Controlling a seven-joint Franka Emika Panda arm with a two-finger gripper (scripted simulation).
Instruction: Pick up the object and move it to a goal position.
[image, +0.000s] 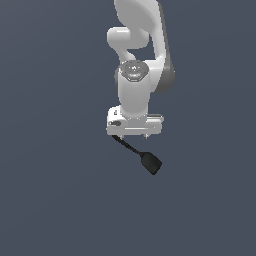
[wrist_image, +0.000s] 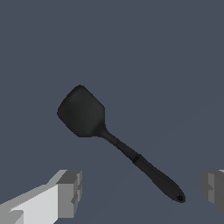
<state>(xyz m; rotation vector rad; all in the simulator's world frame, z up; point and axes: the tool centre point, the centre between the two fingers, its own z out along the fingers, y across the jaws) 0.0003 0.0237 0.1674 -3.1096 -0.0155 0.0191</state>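
White arm (image: 135, 75) above black spatula (image: 150, 162); handle runs beneath fingers (image: 134, 135).

spatula (wrist_image: 114, 141) | matte black | lying flat, it seems — diagonal | flat rounded head, thin handle

No text, label, brand, number or sign can be read in either view.

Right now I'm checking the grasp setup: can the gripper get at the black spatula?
Probably yes. The gripper is open, its fingers standing on either side of the spatula, with its handle end between them and nothing else in the way.
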